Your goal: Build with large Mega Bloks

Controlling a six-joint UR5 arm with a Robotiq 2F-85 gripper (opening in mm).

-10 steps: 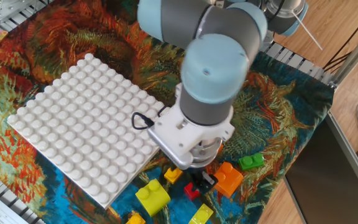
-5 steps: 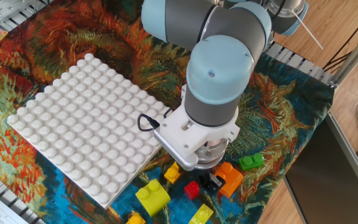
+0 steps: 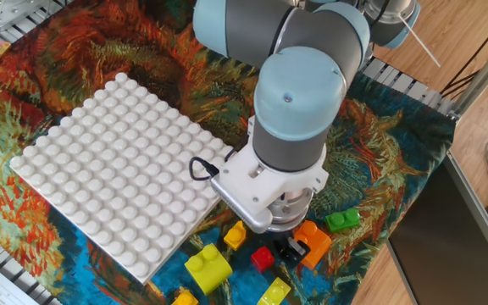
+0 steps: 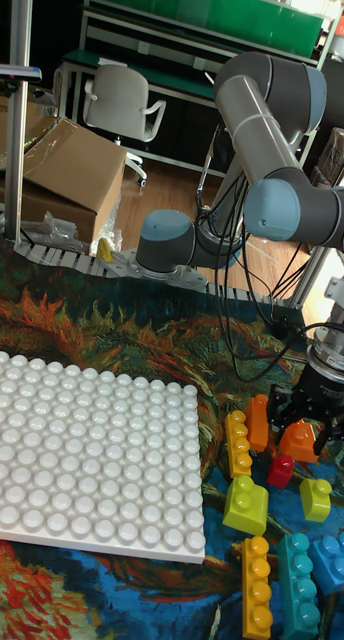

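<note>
My gripper [image 4: 310,424] hangs low over the cluster of large Mega Bloks to the right of the white baseplate [image 4: 92,450]. Its black fingers [image 4: 281,407] stand open on either side of an orange brick [image 4: 299,441]. In the fixed view the wrist hides most of the gripper [image 3: 295,244]; one dark fingertip shows beside the orange brick [image 3: 316,244]. Close by lie a red brick [image 3: 263,258], a lime brick [image 3: 208,267], a yellow bar and a green brick [image 3: 342,220].
An orange bar [image 4: 258,420] and a yellow bar [image 4: 237,443] lie side by side at the baseplate's right edge. Teal [image 4: 295,585], blue [image 4: 332,560] and yellow [image 4: 256,585] bricks lie nearer the front. A patterned cloth covers the table.
The arm shifted to the right, from above the red brick to the orange brick, then nearly stopped. No brick has moved.
</note>
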